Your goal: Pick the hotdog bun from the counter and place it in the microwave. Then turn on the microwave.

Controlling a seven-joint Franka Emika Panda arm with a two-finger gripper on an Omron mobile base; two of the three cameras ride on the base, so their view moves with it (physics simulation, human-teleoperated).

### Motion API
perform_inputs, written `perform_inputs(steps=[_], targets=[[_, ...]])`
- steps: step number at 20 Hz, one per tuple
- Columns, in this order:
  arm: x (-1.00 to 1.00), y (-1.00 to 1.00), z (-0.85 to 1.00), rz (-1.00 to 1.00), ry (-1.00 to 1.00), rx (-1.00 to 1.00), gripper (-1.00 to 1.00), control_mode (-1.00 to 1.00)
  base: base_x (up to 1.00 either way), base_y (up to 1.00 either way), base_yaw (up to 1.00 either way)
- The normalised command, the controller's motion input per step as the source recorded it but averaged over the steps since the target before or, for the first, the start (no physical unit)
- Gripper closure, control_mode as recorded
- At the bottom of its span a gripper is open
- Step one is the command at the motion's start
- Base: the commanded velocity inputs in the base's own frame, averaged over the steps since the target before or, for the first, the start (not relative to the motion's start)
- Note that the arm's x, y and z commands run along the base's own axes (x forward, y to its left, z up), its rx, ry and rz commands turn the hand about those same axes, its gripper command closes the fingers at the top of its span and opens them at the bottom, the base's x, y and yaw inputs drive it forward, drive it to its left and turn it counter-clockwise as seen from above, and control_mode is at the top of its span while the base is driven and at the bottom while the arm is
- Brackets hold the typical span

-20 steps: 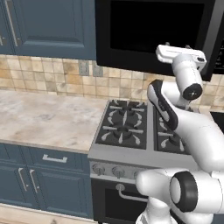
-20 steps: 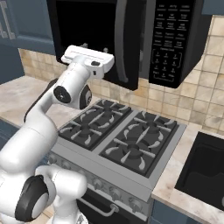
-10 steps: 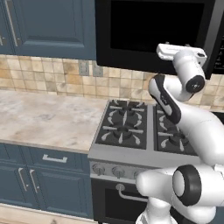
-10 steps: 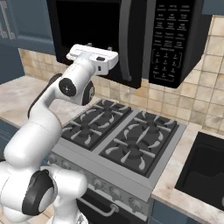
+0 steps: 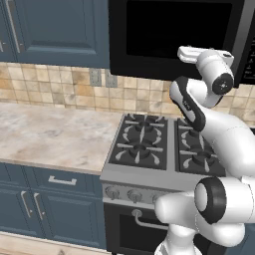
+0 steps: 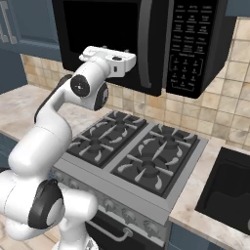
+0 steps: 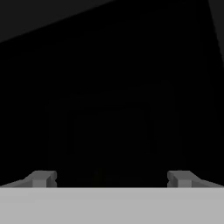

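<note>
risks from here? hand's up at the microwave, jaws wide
1. The gripper is open with nothing between its fingertips, and no bun shows on the counter: the bun is most likely already in the microwave.
2. The hand is against the microwave door, pushing it shut; stopping short could leave it ajar.

Glossy white rounded arm (image 5: 219, 134) segments, dark grey joint rings and caps, small dark fingers (image 7: 41, 178).

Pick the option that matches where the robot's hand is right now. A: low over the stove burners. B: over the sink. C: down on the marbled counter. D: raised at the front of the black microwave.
D: the gripper, jaws wide apart and empty, faces dark glass in the hand view, and both base views show the hand up at the microwave, well above the stove.
</note>
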Motion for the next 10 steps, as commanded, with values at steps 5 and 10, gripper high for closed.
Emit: perform_inputs(steps=[5, 10], targets=[[0.48, -0.10, 0.00, 0.00, 0.00, 0.00, -1.00, -1.00, 0.00, 0.00, 0.00], [0.45, -0.11, 0.00, 0.00, 0.00, 0.00, -1.00, -1.00, 0.00, 0.00, 0.00]])
